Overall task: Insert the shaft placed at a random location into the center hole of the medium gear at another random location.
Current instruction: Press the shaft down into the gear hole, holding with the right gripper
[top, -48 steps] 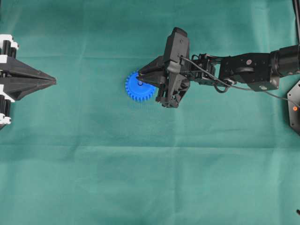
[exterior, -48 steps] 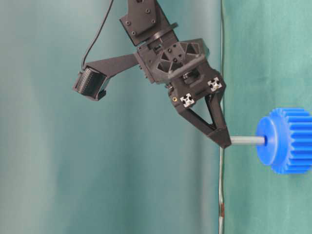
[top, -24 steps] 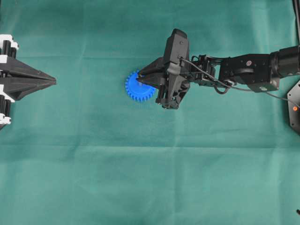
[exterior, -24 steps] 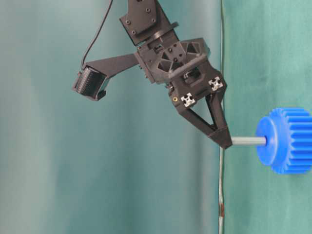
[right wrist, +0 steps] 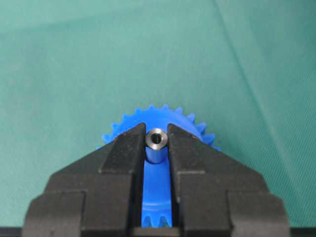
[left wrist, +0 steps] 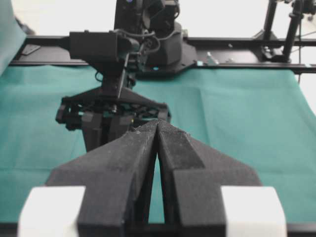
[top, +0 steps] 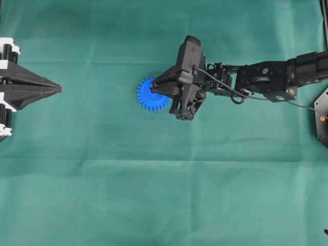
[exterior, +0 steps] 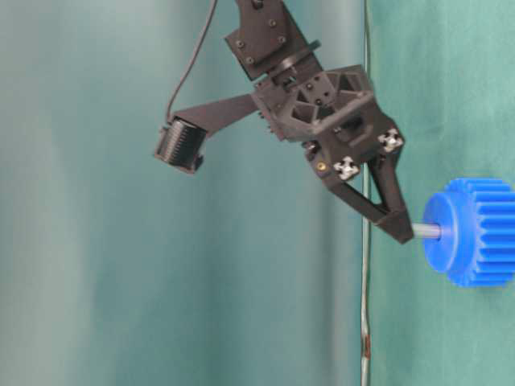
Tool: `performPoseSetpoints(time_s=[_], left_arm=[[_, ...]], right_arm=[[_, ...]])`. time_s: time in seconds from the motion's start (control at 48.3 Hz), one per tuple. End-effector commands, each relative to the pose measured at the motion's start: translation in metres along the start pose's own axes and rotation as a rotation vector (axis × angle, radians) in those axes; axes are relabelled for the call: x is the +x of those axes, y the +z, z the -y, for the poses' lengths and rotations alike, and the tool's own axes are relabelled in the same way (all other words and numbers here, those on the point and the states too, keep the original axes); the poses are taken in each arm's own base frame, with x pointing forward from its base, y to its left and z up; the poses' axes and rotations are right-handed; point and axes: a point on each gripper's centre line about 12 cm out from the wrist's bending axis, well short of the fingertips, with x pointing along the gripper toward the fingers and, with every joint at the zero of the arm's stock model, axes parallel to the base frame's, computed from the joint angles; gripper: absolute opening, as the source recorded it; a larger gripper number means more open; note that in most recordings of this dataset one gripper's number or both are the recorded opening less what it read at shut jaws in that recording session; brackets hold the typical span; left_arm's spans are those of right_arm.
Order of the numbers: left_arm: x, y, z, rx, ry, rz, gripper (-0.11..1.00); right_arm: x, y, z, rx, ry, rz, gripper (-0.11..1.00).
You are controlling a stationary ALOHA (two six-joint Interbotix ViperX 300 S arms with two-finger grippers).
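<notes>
Right claw (right wrist: 157, 148) tilted down, gripping the shaft (right wrist: 156, 143) over the medium gear (top: 151, 95); left claw (left wrist: 157, 129) closed

The center hole is hidden by the shaft (right wrist: 157, 143); the medium gear (exterior: 473, 232) is cut off by the picture's right edge.

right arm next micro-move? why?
Probably keep pressing straight down along the shaft's axis. The right gripper is shut on the shaft, whose tip is in the medium gear hub, yet a short silvery length is exposed.
</notes>
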Motion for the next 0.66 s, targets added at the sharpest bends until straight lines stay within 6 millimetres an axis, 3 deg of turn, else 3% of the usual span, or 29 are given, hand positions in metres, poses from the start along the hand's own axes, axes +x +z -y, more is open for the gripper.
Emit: performPoseSetpoints(time_s=[0.0, 0.518, 0.58, 0.642], left_arm=[[0.0027, 0.0076, -0.0003, 0.002, 0.001, 0.017, 0.0], [0.0028, 0.0082, -0.0002, 0.003, 0.001, 0.018, 0.0], [0.0027, 0.0076, -0.0003, 0.002, 0.001, 0.017, 0.0], [0.0027, 0.0076, 0.0001, 0.003, -0.001, 0.017, 0.0]], right_arm=[[0.0015, 0.006, 0.0004, 0.015, -0.003, 0.025, 0.13], [0.0074, 0.0016, -0.004, 0.006, 0.006, 0.016, 0.14], [0.0074, 0.002, -0.0045, 0.008, 0.006, 0.021, 0.24], [0.0067, 0.0049, -0.0055, 0.008, 0.008, 0.028, 0.44]])
